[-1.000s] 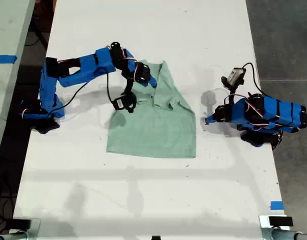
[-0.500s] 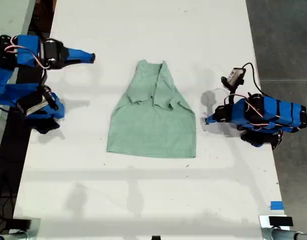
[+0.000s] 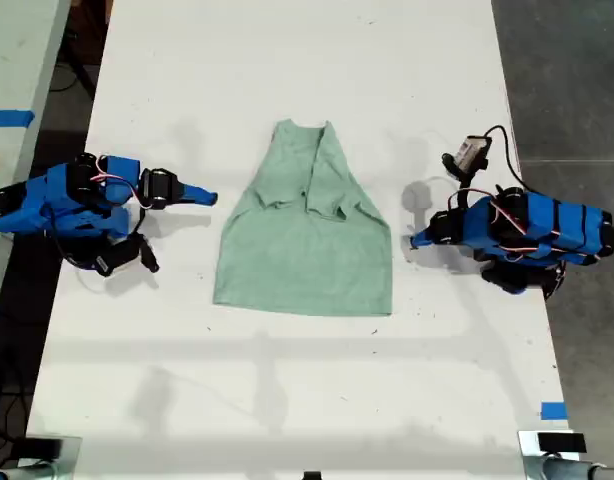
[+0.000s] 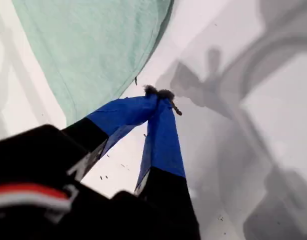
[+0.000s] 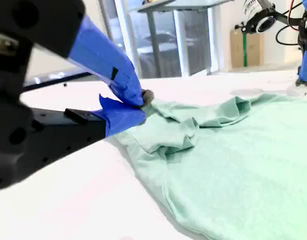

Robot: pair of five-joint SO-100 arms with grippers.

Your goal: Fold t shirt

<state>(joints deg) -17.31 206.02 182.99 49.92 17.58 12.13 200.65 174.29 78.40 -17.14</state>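
Observation:
The pale mint-green t shirt (image 3: 302, 250) lies flat in the middle of the white table, with both sleeves folded in over its chest. My first gripper (image 3: 415, 241) rests low at the exterior view's right, shut and empty, a short gap from the shirt's side edge. In the first wrist view its fingertips (image 4: 161, 95) meet, with the t shirt (image 4: 93, 45) just beyond them. My second gripper (image 3: 209, 197) lies at the exterior view's left, shut on nothing, pointing at the shirt's folded sleeve. Its tips (image 5: 141, 107) are closed beside the rumpled t shirt (image 5: 233, 160).
The white table (image 3: 287, 400) stretches bare toward the exterior view's bottom. A blue tape mark (image 3: 553, 410) sits near its edge at the exterior view's lower right. Another table with blue tape (image 3: 9, 117) stands at the exterior view's left. The first arm's camera (image 3: 472, 153) sticks up on a cable.
The second arm left the shirt's collar area, swung back to the exterior view's left, then stopped beside the shirt. The first arm and the shirt have stayed still.

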